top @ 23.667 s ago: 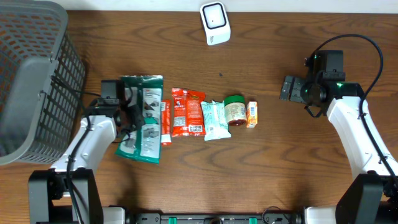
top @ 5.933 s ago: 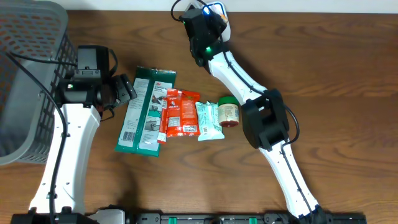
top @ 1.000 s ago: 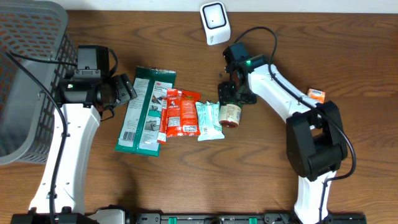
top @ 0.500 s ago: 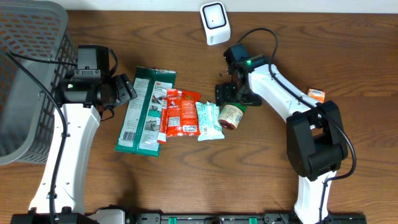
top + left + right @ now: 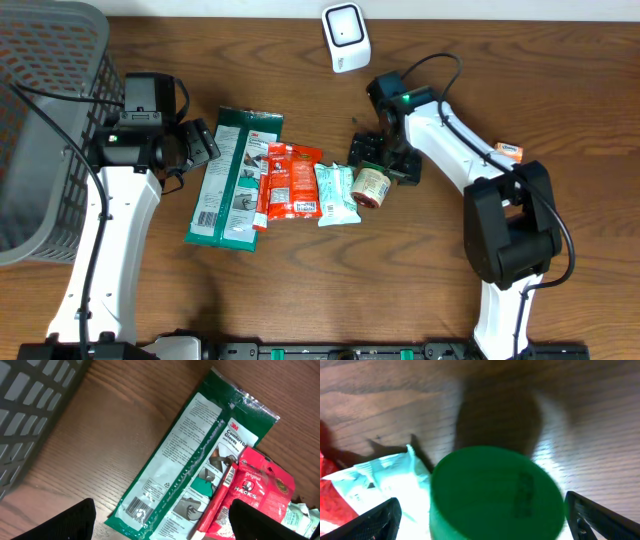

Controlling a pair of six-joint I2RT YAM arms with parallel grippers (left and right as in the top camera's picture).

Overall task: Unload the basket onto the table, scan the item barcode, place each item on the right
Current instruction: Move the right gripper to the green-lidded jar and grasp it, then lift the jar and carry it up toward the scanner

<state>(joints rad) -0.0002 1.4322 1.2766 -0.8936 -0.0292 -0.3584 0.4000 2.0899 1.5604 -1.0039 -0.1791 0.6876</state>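
Note:
A small jar with a green lid (image 5: 372, 186) lies on its side in the row of items on the table. My right gripper (image 5: 384, 163) is open, a finger on each side of the green lid (image 5: 495, 492) and not touching it. The white scanner (image 5: 346, 37) stands at the table's far edge. My left gripper (image 5: 200, 145) hangs open above the left end of a long green packet (image 5: 200, 460), whose barcode (image 5: 140, 507) faces up between the fingers.
Red snack packets (image 5: 290, 180) and a pale teal packet (image 5: 335, 192) lie between the green packet and the jar. A small orange box (image 5: 508, 152) sits alone at the right. A grey basket (image 5: 50, 110) fills the far left corner.
My right gripper's jaws have stayed wide and it has shifted left, down around the jar's lid. The left arm has risen and its gripper has opened.

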